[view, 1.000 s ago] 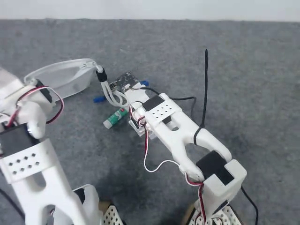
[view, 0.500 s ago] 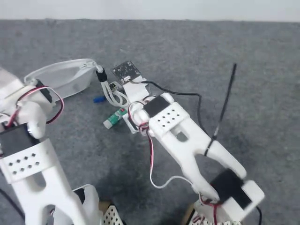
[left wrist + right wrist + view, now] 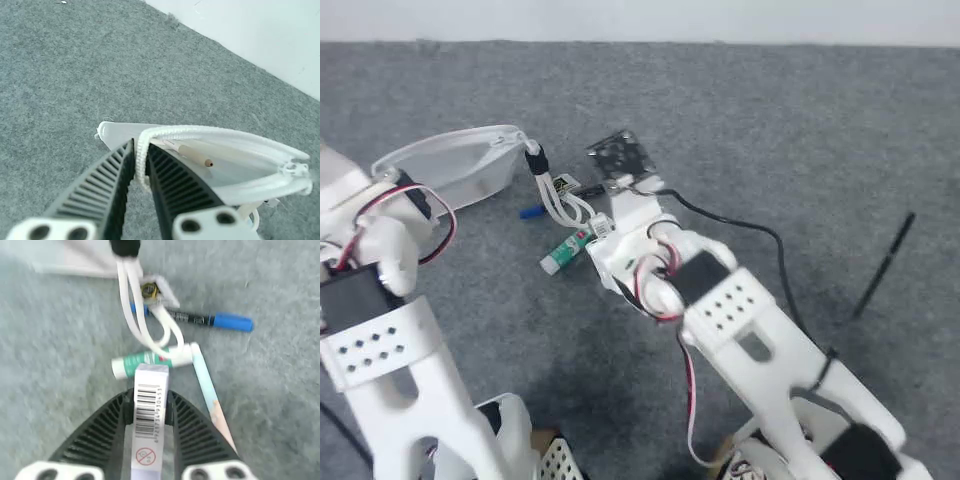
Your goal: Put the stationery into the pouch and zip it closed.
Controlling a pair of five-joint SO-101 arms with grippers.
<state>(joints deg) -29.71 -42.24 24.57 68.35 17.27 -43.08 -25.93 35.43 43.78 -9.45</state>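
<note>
The white translucent pouch [image 3: 460, 165] is held off the grey carpet with its mouth open, and my left gripper [image 3: 139, 155] is shut on its rim. Inside the pouch [image 3: 235, 172] lies a wooden pencil [image 3: 195, 155]. My right gripper [image 3: 148, 396] is shut on a small white barcoded block [image 3: 147, 412], just above a green glue stick [image 3: 150, 361]. A blue pen [image 3: 200, 319] and a light-blue pencil [image 3: 209, 397] lie on the carpet beside it. In the high view the glue stick [image 3: 565, 250] and blue pen [image 3: 530, 211] lie below the pouch's mouth.
A white cord loop [image 3: 560, 200] hangs from the pouch's zip end over the pen and glue stick. A black cable [image 3: 880, 265] trails from the right arm at the right. The carpet [image 3: 800, 120] stretches to a white wall at the back.
The right arm has swung: its rear links moved toward the lower right, its wrist moved up toward the cord loop, and the black cable swept right. The left arm and pouch stayed still.
</note>
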